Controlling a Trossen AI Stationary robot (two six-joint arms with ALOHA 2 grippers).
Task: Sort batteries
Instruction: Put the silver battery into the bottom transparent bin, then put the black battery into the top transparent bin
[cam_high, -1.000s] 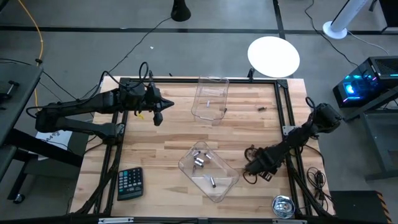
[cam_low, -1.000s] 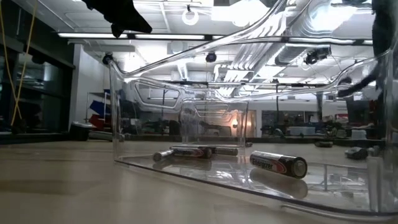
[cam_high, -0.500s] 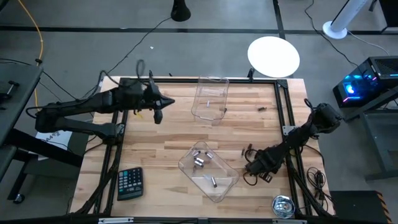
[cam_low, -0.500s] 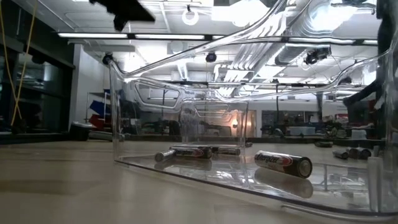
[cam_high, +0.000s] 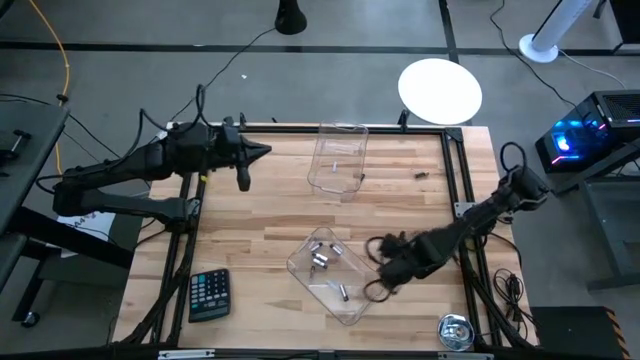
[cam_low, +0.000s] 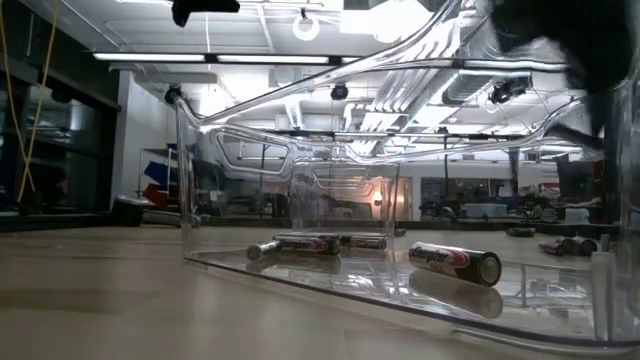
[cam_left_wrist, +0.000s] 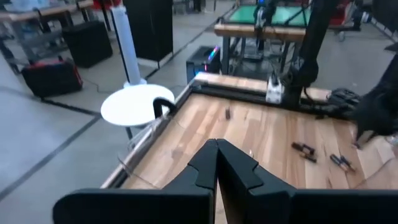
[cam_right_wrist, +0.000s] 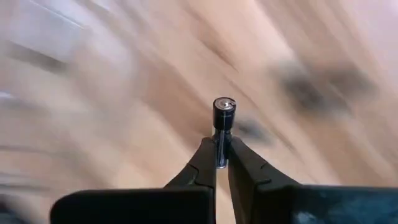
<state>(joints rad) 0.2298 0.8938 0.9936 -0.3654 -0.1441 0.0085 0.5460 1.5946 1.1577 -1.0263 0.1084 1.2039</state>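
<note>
My right gripper (cam_high: 374, 266) (cam_right_wrist: 220, 155) is shut on a dark battery (cam_right_wrist: 223, 112) above the wood, just right of the near clear tray (cam_high: 352, 306). That tray holds several batteries (cam_high: 320, 256) (cam_low: 455, 263) lying on its floor. A second clear tray (cam_high: 338, 160) stands at the far middle. Loose batteries (cam_high: 421, 174) (cam_left_wrist: 304, 150) lie on the table toward the right. My left gripper (cam_high: 264, 152) (cam_left_wrist: 217, 149) hangs shut and empty over the far left of the table. My right gripper pinches the battery by one end (cam_right_wrist: 219, 138) between its two fingertips. The battery lies along the fingers and sticks out past them, its other end (cam_right_wrist: 224, 104) free. It is lifted clear of the table.
A calculator (cam_high: 209, 295) lies at the near left corner and a round tape measure (cam_high: 455, 332) at the near right. A white round disc (cam_high: 440, 90) stands beyond the far edge. Bare wood lies between the two trays.
My right gripper has shut on a battery on the table's right part and has swung with it toward the left, up to the near tray. My left gripper has risen a little, staying nearly level.
</note>
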